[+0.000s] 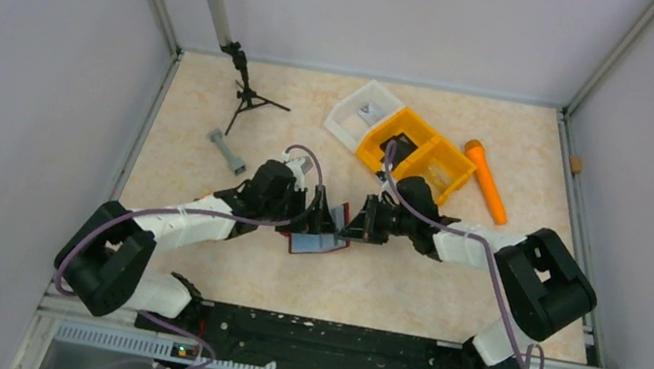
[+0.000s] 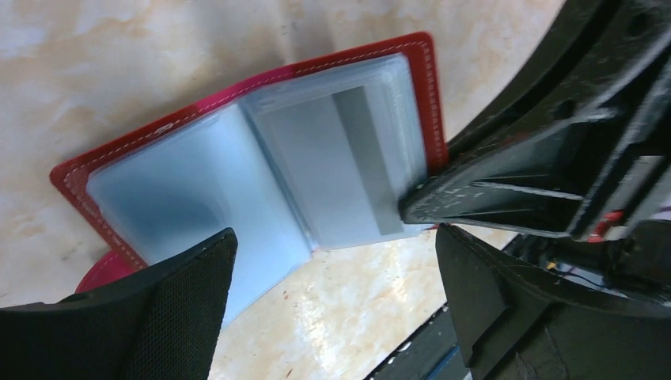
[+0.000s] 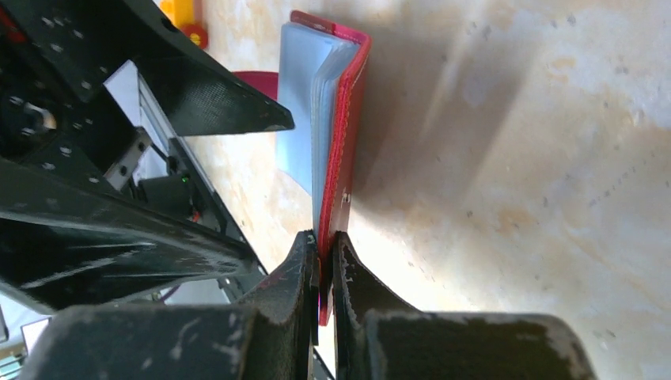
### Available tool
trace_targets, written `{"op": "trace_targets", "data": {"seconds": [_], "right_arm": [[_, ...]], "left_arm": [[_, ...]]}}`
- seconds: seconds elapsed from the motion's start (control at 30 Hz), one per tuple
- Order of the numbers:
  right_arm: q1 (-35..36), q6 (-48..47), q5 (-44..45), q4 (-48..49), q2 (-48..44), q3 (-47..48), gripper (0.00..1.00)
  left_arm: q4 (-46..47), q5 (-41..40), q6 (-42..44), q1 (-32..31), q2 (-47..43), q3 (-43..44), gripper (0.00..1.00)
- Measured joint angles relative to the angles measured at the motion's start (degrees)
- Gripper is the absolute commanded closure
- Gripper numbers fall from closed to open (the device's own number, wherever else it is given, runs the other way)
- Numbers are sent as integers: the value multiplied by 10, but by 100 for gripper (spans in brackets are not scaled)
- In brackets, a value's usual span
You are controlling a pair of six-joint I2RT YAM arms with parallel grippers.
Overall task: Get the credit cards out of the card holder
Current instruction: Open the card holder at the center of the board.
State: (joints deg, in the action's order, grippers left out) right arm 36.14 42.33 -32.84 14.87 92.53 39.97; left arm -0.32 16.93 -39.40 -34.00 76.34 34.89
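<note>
Two grippers meet mid-table (image 1: pixel 445 297) at the open card holder (image 1: pixel 318 242), which lies between them. The right gripper (image 3: pixel 324 257) is clamped tight on the edge of its red cover, while the left gripper (image 2: pixel 332 237) gapes wide, one finger on either side of the pale inner sleeves. One grey-silver credit card (image 2: pixel 360 158) sits in a sleeve.

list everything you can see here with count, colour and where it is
card holder: 1, dark red, pale inside, open at table centre
credit card: 1 visible, grey, in the holder's sleeve
orange tray: 1, two compartments, far right
white tray: 1, beside the orange tray
orange cylinder: 1, right of the orange tray
dumbbell-shaped piece: 1, grey, far left
tripod: 1, black, grey tube on top, far left
table: 1, beige
left hand: 1, black, open over the holder
right hand: 1, black, shut on the holder's edge
</note>
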Motion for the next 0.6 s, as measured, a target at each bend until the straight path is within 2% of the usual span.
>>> {"op": "trace_targets", "data": {"seconds": [0.13, 0.27, 0.4, 0.5, 0.6], "right_arm": [[-1, -4, 1, -4, -5, -20, 100], [-1, -6, 2, -11, -7, -29, 100], [-1, -6, 3, -11, -15, -33, 100], [-1, -6, 4, -9, -17, -36, 100], [-1, -6, 4, -8, -17, -37, 100]], "left_arm": [[33, 28, -14, 0, 0, -7, 14], [43, 35, -33, 0, 0, -7, 11], [46, 37, -46, 0, 9, -6, 20], [53, 39, -52, 0, 34, -6, 21], [57, 39, -57, 0, 64, -6, 16]]}}
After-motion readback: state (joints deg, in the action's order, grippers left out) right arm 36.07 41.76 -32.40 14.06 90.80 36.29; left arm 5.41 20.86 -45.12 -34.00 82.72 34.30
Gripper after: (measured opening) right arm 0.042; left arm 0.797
